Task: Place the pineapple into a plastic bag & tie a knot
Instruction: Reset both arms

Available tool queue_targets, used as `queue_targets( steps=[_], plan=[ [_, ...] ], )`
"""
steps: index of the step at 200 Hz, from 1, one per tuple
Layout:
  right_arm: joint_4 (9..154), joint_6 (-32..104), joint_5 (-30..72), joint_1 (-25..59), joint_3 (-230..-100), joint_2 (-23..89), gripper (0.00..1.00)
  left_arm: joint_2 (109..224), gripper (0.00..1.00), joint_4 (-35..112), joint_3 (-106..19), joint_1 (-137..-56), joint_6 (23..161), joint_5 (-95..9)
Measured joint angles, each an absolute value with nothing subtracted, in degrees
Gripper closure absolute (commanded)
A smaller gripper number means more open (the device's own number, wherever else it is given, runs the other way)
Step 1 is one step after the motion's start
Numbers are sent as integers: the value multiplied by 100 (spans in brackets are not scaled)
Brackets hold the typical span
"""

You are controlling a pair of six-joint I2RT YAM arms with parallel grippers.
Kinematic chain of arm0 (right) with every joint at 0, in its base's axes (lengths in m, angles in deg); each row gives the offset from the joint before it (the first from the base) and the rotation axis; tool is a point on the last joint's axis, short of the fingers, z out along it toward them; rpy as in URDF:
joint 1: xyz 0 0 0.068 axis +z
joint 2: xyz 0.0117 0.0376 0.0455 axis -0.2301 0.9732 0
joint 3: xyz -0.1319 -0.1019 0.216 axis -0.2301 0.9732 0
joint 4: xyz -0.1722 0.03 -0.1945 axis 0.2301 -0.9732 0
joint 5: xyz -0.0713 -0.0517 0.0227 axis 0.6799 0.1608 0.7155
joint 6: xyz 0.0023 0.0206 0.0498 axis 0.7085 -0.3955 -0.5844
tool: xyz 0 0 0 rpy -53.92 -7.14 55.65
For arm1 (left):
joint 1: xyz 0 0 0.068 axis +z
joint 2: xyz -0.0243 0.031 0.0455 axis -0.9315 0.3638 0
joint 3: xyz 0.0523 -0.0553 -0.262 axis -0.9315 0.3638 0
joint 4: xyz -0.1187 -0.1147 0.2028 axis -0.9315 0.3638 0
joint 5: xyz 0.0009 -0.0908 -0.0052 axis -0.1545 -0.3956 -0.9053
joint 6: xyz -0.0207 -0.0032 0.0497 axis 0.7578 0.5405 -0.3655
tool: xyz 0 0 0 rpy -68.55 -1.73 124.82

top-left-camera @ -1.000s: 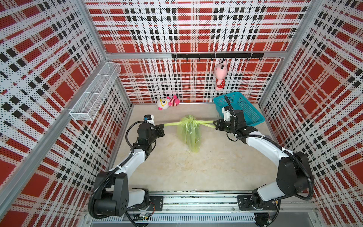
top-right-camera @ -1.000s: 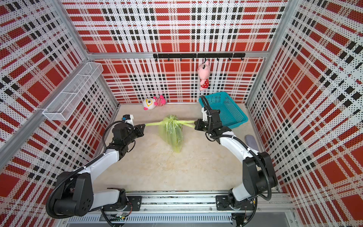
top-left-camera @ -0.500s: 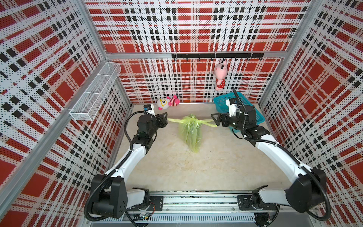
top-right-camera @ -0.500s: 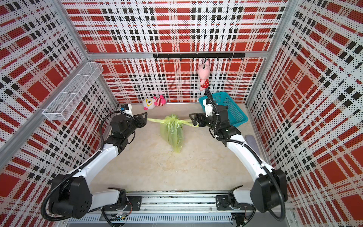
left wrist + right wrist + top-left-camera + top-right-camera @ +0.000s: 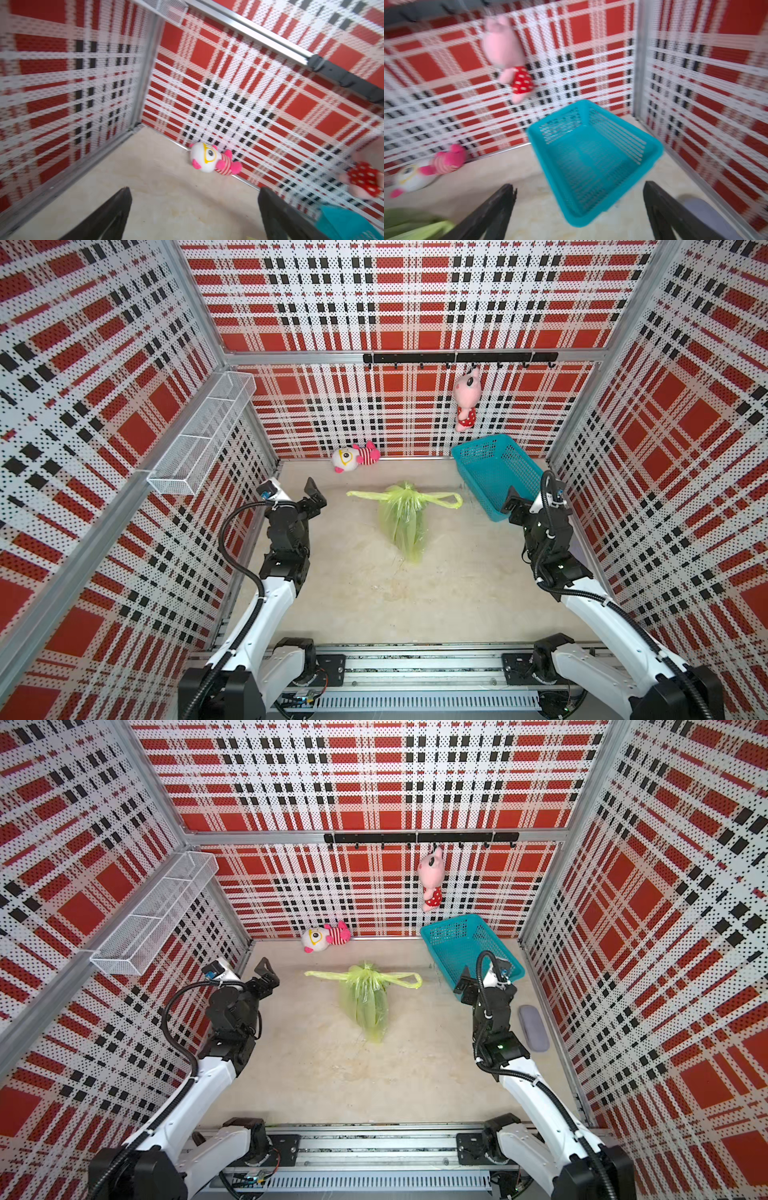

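The plastic bag (image 5: 405,526) lies between the two grippers, well apart from both, with the knot (image 5: 406,493) bunched at its neck and its handle ends (image 5: 361,493) pointing out toward them. The left gripper (image 5: 316,491) and the right gripper (image 5: 577,187) both have jaws wide apart and hold nothing. The tying looks finished, so I would draw both grippers back cleanly, the right one keeping off the teal basket (image 5: 478,456) just beside it.

Red-white-black plaid walls (image 5: 83,406) enclose a beige floor (image 5: 374,593); a black hook rail (image 5: 457,357) crosses the back wall (image 5: 415,302).
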State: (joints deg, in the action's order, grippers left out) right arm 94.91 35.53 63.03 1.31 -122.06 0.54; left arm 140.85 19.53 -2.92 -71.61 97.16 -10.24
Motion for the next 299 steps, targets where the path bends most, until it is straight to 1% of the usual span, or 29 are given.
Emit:
queue_targets(
  steps=[19, 34, 62, 89, 115, 156, 206, 221, 248, 278, 299],
  plan=[
    [9974, 3679, 6758, -101, -11502, 118, 0, 14174, 2, 1564, 403, -7126, 9712, -486],
    [10256, 3782, 6843, -278, -11183, 288, 0, 14347, 2, 1293, 784, -7106, 9701, -162],
    [10859, 3931, 6626, -551, -10829, 778, 0, 14714, 2, 563, 1258, -7069, 9406, 222],
    [11696, 4162, 6286, -632, -10516, 1401, 0, 15033, 2, -423, 1684, -7003, 9036, 292],
    [12566, 4471, 5722, -636, -10359, 1965, 0, 15449, 2, -1317, 1962, -6774, 8805, 32],
    [13906, 4877, 4996, -730, -10197, 2636, 0, 16139, 2, -2884, 2412, -6494, 8617, -903],
    [15265, 4986, 4506, -888, -9919, 3462, 0, 17237, 2, -4432, 2515, -6457, 8350, -1900],
    [15289, 4982, 4509, -888, -9921, 3525, 0, 17377, 2, -4532, 2536, -6457, 8313, -2044],
    [15110, 4838, 4924, -897, -10155, 3530, 0, 17374, 2, -4519, 2432, -6514, 8212, -2101],
    [15014, 4763, 5160, -901, -10330, 3532, 0, 17370, 2, -4196, 1959, -6756, 8035, -1874],
    [14981, 4763, 5230, -899, -10328, 3532, 0, 17370, 2, -4110, 1879, -6883, 7939, -1734]
  ],
)
